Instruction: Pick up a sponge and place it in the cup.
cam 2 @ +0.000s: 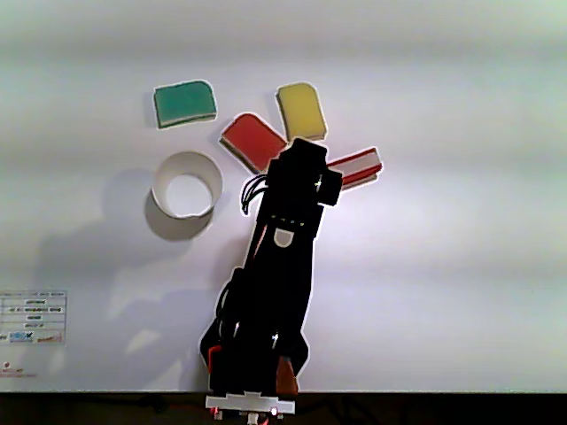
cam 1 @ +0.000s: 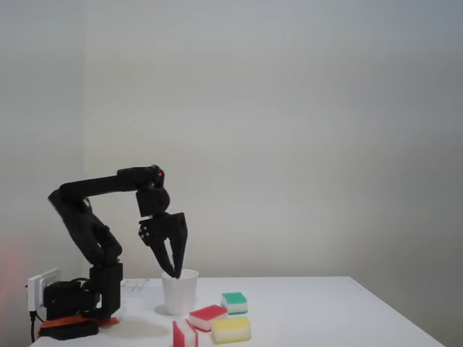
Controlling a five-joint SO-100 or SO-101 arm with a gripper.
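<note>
A red sponge (cam 1: 184,334) stands on edge at the bench's (cam 1: 325,318) front, below and right of the empty, parted pincer (cam 1: 173,273) poised beside the cup (cam 1: 179,291).

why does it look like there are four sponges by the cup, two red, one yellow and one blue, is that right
Not quite: the fourth sponge is green-topped, not blue, as the other view from above shows. The rest holds: two red sponges and a yellow sponge lie near the cup.
</note>
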